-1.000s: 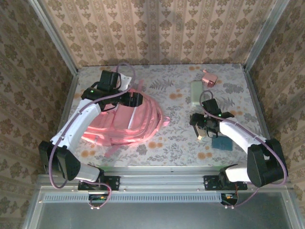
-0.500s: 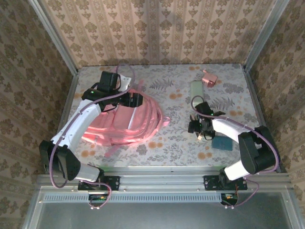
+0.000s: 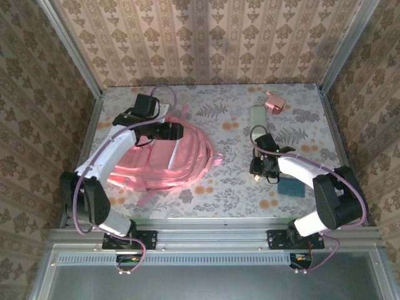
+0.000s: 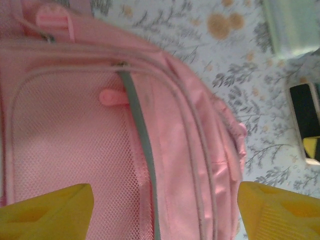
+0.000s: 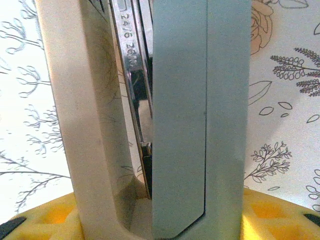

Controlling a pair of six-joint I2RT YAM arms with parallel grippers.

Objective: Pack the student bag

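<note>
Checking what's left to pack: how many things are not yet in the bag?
4: a pink box far right, a green case nearer, a blue pad at the near right, a stapler in the right gripper. The bag may hide others.

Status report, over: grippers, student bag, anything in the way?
Left gripper open above the student bag. Right gripper shut on a stapler, right of the bag. Teal notebook beside right gripper.

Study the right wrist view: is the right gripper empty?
No, the right gripper is shut on a cream and grey stapler, whose body stands upright between its yellow fingers.
</note>
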